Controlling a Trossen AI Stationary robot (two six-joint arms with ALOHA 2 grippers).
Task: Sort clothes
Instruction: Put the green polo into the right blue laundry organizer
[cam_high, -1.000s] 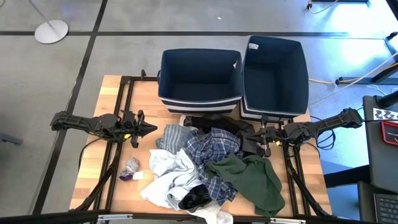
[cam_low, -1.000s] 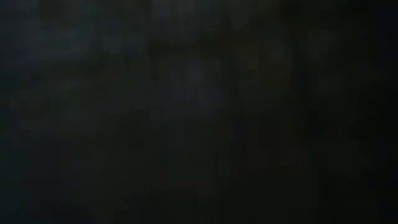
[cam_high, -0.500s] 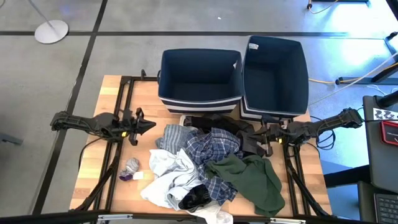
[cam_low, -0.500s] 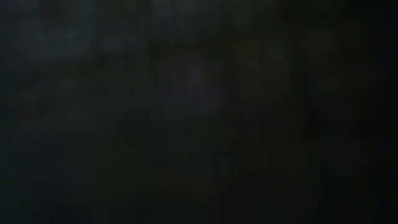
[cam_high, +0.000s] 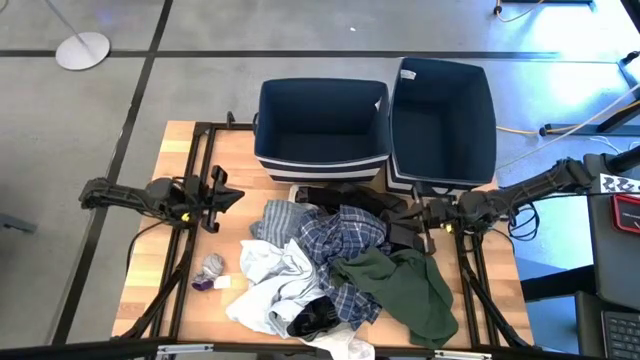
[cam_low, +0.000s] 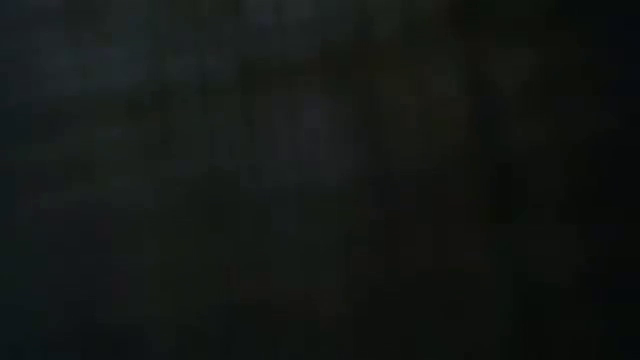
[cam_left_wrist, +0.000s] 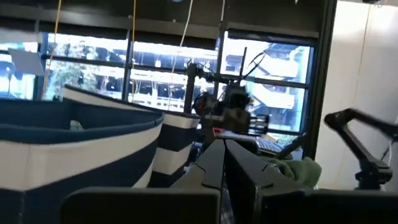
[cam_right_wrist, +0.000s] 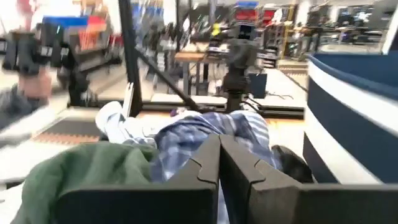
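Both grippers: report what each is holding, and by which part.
Nothing is held. The left gripper and the right gripper are both shut and empty, flanking the clothes pile.

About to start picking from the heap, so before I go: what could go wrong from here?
1. The blue-white plaid shirt, olive green top and white pieces overlap, so one grab may drag several.
2. The low view is black, so depth is hard to judge.
3. Both navy fabric bins touch, risking a drop in the wrong one.

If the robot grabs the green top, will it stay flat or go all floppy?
Probably floppy: the green top lies crumpled in soft folds, so it would likely droop from a gripper. It looks light. Its edge rests against the plaid shirt, so that might get tugged along.
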